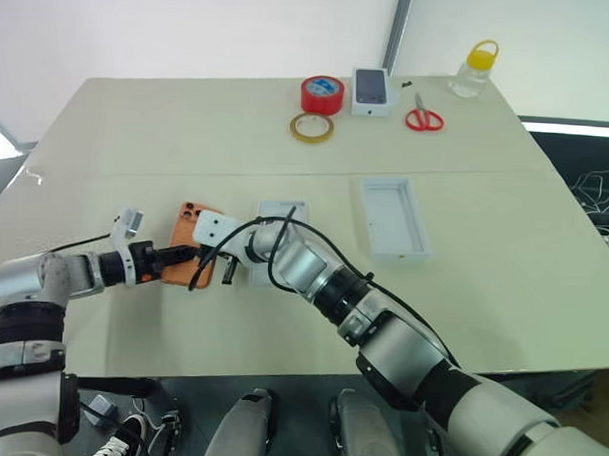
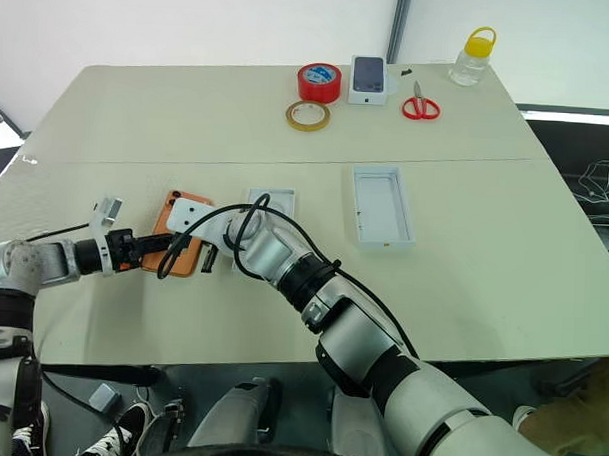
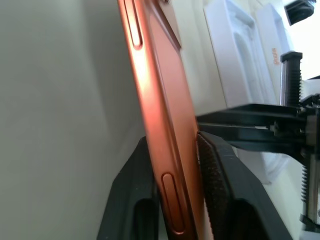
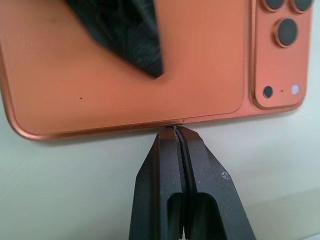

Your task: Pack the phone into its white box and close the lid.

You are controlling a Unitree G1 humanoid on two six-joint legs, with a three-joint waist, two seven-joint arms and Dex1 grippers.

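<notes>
Orange phone [image 3: 165, 125] betw. L gripper [image 3: 175, 190] fingers

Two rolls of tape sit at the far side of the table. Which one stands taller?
The red tape, a thick roll with its hole facing up. The tan tape just in front of it is a thin, low ring lying flat.

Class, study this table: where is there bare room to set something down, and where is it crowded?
Free: the near strip in front of the lid, and the far left corner beside the red tape. Crowded: around the phone, where both grippers meet.
</notes>
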